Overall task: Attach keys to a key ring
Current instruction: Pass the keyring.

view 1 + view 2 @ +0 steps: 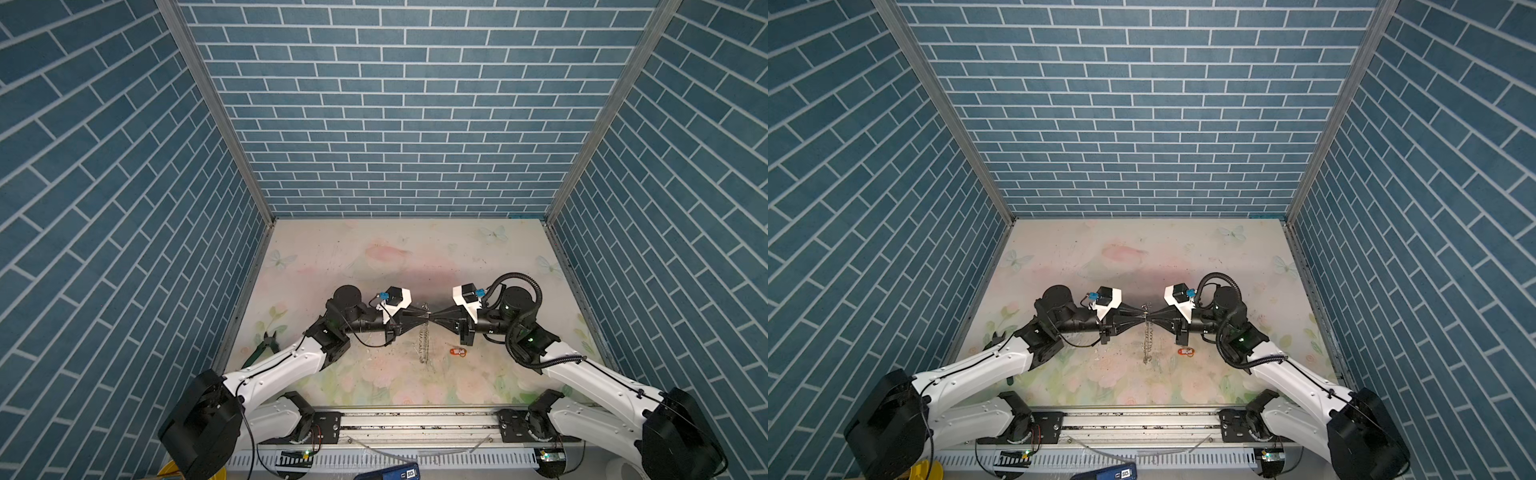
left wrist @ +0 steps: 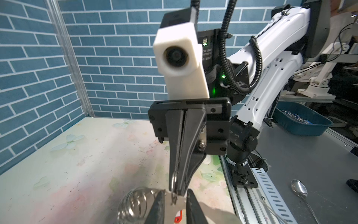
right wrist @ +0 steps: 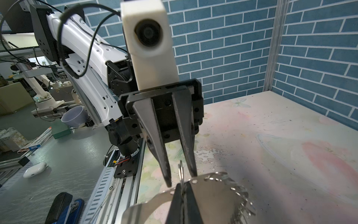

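Observation:
The key ring (image 1: pixel 423 345) hangs above the middle of the table, its fringe of small silver split rings (image 3: pixel 242 197) dangling below; it also shows in the other top view (image 1: pixel 1147 340). My right gripper (image 3: pixel 181 185) is shut on one split ring at the hoop's top. My left gripper (image 3: pixel 181 179) faces it tip to tip. Its fingers (image 2: pixel 158 205) stand apart on either side of that ring without touching it. The orange-red key tag (image 1: pixel 457 352) lies on the table below my right gripper, and shows between the left fingers (image 2: pixel 179 216).
Green-handled pliers (image 1: pixel 266 345) lie at the table's left edge beside the left arm. A metal rail (image 1: pixel 415 424) runs along the front. Blue brick walls close in the other sides. Off the table lie a blue tray (image 2: pixel 302 124) and a spoon (image 2: pixel 299 189).

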Motion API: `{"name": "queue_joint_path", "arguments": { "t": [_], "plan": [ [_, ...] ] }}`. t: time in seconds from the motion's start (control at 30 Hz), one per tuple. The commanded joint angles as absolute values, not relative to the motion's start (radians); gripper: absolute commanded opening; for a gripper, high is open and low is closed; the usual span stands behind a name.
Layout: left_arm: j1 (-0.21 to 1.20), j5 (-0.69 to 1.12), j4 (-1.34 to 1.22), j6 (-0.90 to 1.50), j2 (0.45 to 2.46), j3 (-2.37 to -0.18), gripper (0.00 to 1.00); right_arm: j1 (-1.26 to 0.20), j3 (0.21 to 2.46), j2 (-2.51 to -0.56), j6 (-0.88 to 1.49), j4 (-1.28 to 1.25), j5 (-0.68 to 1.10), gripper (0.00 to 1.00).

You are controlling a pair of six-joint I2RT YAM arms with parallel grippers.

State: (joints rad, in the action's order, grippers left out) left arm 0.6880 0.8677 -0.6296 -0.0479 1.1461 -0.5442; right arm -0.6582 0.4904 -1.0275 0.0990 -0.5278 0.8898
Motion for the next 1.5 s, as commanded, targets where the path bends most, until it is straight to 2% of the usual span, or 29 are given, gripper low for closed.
{"name": "queue_joint_path", "arguments": {
  "t": [0.0, 0.53, 0.6, 0.73, 0.8, 0.97, 1.17, 1.47],
  "plan": [
    [0.692, 0.911, -0.664, -0.044, 1.131, -0.543, 0.22, -0.664, 0.471, -0.990, 0.068, -0.521, 0.887, 0.00],
    [0.692, 0.892, -0.583, -0.062, 1.155, -0.585, 0.04, -0.676, 0.475, -1.020, 0.097, -0.559, 0.919, 0.00],
    [0.693, 0.861, -0.505, -0.083, 1.145, -0.611, 0.01, -0.678, 0.486, -1.001, 0.045, -0.462, 0.888, 0.00],
    [0.710, 0.782, -0.144, -0.200, 1.136, -0.776, 0.00, -0.668, 0.522, -0.936, -0.138, -0.150, 0.754, 0.15],
    [0.730, 0.735, 0.039, -0.265, 1.139, -0.865, 0.00, -0.658, 0.551, -0.935, -0.201, -0.045, 0.705, 0.18],
    [0.737, 0.636, 0.426, -0.388, 1.179, -1.057, 0.00, -0.656, 0.516, -0.942, -0.222, -0.172, 0.723, 0.20],
    [0.737, 0.636, 0.601, -0.464, 1.215, -1.148, 0.00, -0.655, 0.515, -0.874, -0.238, -0.211, 0.751, 0.21],
    [0.758, 0.705, 0.588, -0.511, 1.216, -1.125, 0.00, -0.678, 0.532, -0.952, -0.139, -0.316, 0.874, 0.19]
  ]
}}
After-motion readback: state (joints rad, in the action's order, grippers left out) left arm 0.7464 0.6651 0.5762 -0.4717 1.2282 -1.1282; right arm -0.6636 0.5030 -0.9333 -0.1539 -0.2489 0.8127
